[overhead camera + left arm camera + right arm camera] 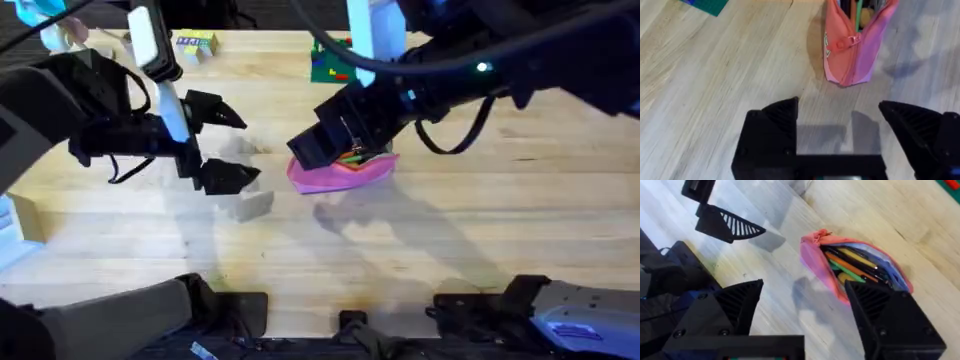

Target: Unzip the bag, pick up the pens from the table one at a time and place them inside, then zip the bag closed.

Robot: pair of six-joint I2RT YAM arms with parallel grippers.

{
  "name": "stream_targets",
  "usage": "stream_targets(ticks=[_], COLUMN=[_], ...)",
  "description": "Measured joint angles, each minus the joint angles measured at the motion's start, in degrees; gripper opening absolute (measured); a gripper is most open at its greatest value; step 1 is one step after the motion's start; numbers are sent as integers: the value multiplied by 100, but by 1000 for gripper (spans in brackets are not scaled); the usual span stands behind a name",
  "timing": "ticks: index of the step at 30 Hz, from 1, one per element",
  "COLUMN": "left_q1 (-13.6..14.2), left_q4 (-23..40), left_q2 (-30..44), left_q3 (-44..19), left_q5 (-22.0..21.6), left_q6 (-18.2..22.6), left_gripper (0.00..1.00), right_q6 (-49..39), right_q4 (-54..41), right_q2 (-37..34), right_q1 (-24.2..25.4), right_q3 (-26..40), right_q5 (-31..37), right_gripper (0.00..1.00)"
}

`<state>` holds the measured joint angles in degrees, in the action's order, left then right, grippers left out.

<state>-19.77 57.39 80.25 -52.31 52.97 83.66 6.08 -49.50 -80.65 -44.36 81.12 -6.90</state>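
The pink bag (345,174) lies at the middle of the table (420,260) with its mouth gaping open. In the right wrist view the bag (815,262) shows lilac lining and several pens (855,266) inside, orange, green and dark ones. My right gripper (342,150) hovers high above the bag, open (805,300) and empty. My left gripper (222,143) hangs to the left of the bag, open and holding nothing. From the left wrist the bag (845,55) stands a short way beyond my left gripper (840,125), its zip pull (855,39) at the near end.
A green board (328,68) with small coloured pieces sits at the back behind the bag. A small yellow box (195,44) rests at the back left. A wooden block (26,218) stands at the left edge. Bare tabletop stretches in front of the bag.
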Motion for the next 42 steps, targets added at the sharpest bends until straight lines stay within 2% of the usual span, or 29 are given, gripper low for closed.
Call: stream_targets(ticks=[10, 16, 22, 28, 36, 37, 42], left_q1=[0, 0, 0, 0, 0, 0, 0], left_q4=[0, 0, 0, 0, 0, 0, 0], left_q2=[0, 0, 0, 0, 0, 0, 0], left_q3=[0, 0, 0, 0, 0, 0, 0], left_q5=[0, 0, 0, 0, 0, 0, 0], left_q6=[0, 0, 0, 0, 0, 0, 0], left_gripper=[993, 994, 994, 994, 994, 993, 994], right_q6=[70, 101, 105, 167, 622, 1068, 1200], right_q4=[162, 429, 607, 1213, 1351, 1351, 1351], right_q2=[-47, -91, -436, -972, -1297, -1523, -1628], right_q1=[-12, -213, -262, -339, -480, -554, -636], right_q3=[4, 13, 17, 17, 17, 17, 17], right_q5=[-2, -4, -4, 7, 570, 926, 1038], right_gripper=[997, 997, 997, 998, 996, 998, 998])
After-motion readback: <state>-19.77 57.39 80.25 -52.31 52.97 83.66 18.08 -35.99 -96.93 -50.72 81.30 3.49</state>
